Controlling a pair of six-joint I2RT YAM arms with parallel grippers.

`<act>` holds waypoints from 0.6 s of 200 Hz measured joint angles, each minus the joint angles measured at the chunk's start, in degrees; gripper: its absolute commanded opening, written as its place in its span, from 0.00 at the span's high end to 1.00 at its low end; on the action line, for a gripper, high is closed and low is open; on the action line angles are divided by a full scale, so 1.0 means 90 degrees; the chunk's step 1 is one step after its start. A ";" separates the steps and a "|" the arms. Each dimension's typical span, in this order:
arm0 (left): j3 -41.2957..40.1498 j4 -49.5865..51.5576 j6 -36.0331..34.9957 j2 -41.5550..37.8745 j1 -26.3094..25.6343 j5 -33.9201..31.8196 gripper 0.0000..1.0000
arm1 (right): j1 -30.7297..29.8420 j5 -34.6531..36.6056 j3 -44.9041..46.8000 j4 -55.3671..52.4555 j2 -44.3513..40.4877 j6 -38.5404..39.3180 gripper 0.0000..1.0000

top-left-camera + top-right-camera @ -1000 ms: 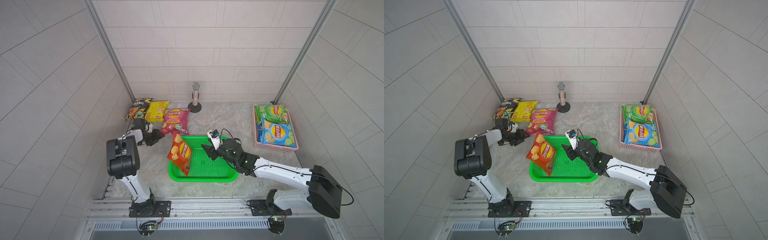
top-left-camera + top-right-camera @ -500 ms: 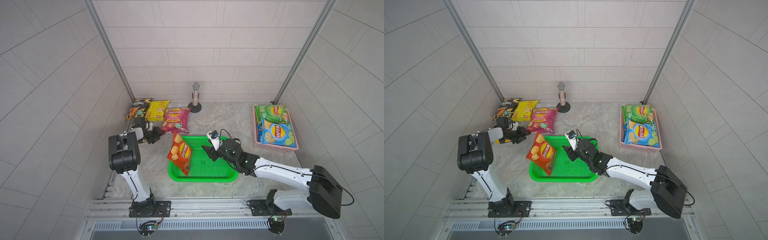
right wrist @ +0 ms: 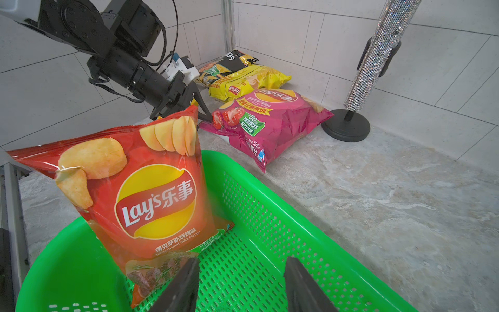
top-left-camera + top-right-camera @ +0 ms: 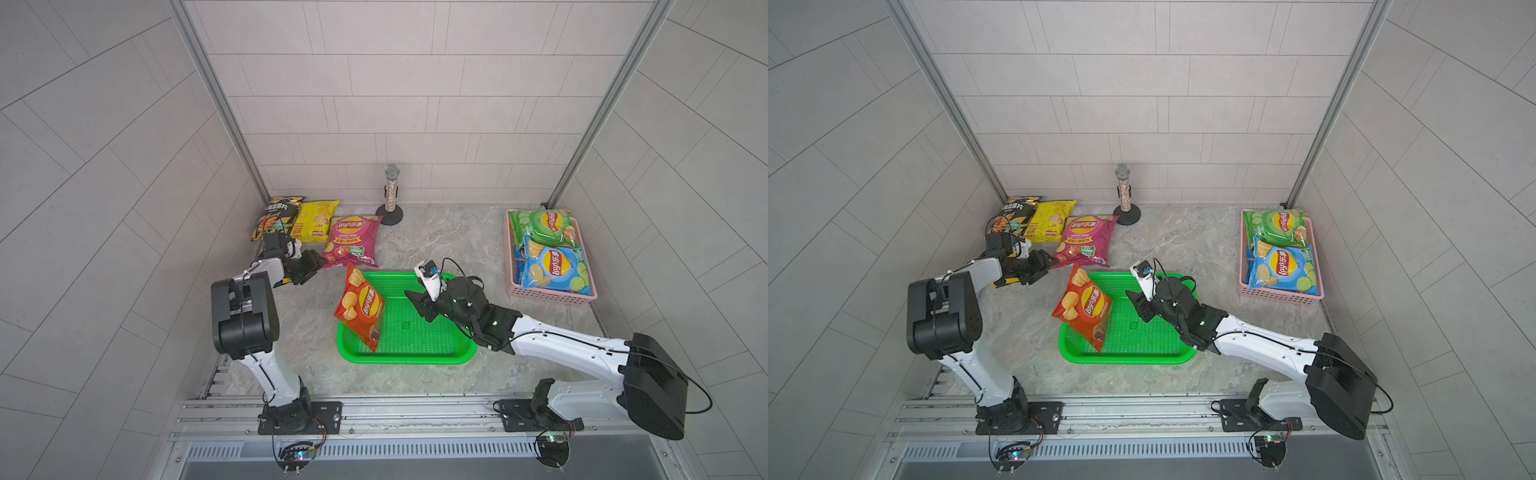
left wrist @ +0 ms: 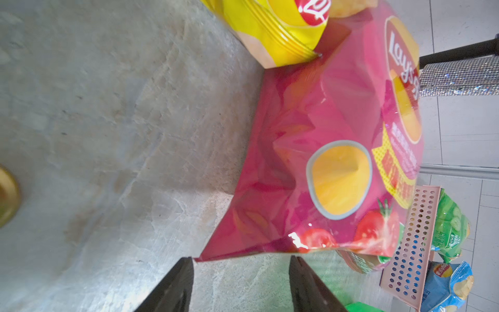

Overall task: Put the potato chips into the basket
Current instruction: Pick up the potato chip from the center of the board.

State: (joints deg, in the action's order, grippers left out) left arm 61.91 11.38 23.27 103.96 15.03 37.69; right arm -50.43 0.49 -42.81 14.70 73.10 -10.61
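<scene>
Ease the left gripper [image 4: 316,264], spread and empty, toward 2 o'clock to straddle the near seam corner of the magenta bag [image 4: 353,241], not its puffed face, then pinch gently and lift toward the green basket [image 4: 407,358] at 4 o'clock. Find that bag flat on the table [image 4: 436,241] just beyond the jaws, ungripped. Farther right, note the red-orange bag [image 4: 360,309] propped on end inside the basket's 9 o'clock wall, at 9 o'clock of the right gripper [image 4: 420,308], likewise spread and empty.

Bright, even, diffuse light from overhead; shadows soft and short. Both top views sharp, tiled walls [image 4: 104,145] splayed by the wide-angle lens. Left wrist view: small specular glare on magenta bag [image 5: 318,151], tabletop [image 5: 108,121] slightly smeared. Right wrist view crisp.
</scene>
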 measured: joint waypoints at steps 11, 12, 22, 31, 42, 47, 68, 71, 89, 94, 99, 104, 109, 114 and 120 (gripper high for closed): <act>0.0061 -0.0002 -0.0015 0.0097 0.0002 0.0002 0.36 | -0.0002 0.0000 0.0000 0.0002 0.0000 0.0010 0.44; 0.0066 -0.0002 -0.0017 0.0104 0.0002 0.0002 0.36 | -0.0002 0.0000 0.0000 0.0002 0.0000 0.0010 0.44; 0.0131 -0.0012 -0.0017 0.0216 0.0002 0.0007 0.36 | -0.0002 0.0000 0.0000 0.0002 0.0000 0.0012 0.44; 0.0187 -0.0017 -0.0017 0.0318 0.0002 0.0036 0.36 | -0.0002 0.0000 0.0000 0.0002 0.0000 0.0015 0.44; 0.0260 -0.0022 -0.0012 0.0447 0.0002 0.0102 0.37 | -0.0002 0.0000 0.0000 0.0002 0.0000 0.0024 0.44; 0.0287 -0.0024 -0.0012 0.0491 0.0002 0.0131 0.38 | -0.0002 0.0000 0.0000 0.0000 0.0000 0.0032 0.44; 0.0359 -0.0053 0.0063 0.0665 0.0002 0.0304 0.49 | -0.0002 -0.0002 0.0000 -0.0007 0.0000 0.0063 0.44; 0.0369 -0.0053 0.0066 0.0678 0.0002 0.0328 0.51 | 0.0000 0.0000 0.0000 -0.0010 0.0000 0.0068 0.44; 0.0381 -0.0114 0.0158 0.0729 0.0002 0.0464 0.64 | 0.0000 0.0002 0.0000 -0.0058 -0.0002 0.0104 0.44; 0.0384 -0.0136 0.0129 0.0738 0.0002 0.0512 0.65 | -0.0002 0.0002 0.0000 -0.0075 -0.0002 0.0112 0.44; 0.0384 -0.0165 0.0124 0.0746 0.0002 0.0532 0.66 | -0.0002 0.0002 0.0000 -0.0095 -0.0007 0.0119 0.44; 0.0384 -0.0172 0.0158 0.0746 0.0002 0.0551 0.68 | -0.0002 0.0005 0.0000 -0.0109 -0.0010 0.0126 0.44; 0.0384 -0.0187 0.0175 0.0748 0.0002 0.0576 0.72 | -0.0002 0.0002 0.0000 -0.0119 -0.0015 0.0131 0.44; 0.0384 -0.0204 0.0160 0.0746 0.0002 0.0602 0.76 | -0.0002 0.0005 0.0000 -0.0126 -0.0017 0.0134 0.44; 0.0381 -0.0228 0.0143 0.0746 0.0002 0.0629 0.83 | -0.0002 0.0005 0.0000 -0.0129 -0.0022 0.0134 0.44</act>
State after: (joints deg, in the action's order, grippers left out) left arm 65.34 9.32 24.56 110.67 15.05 43.35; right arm -50.46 0.54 -42.81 13.54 72.90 -9.41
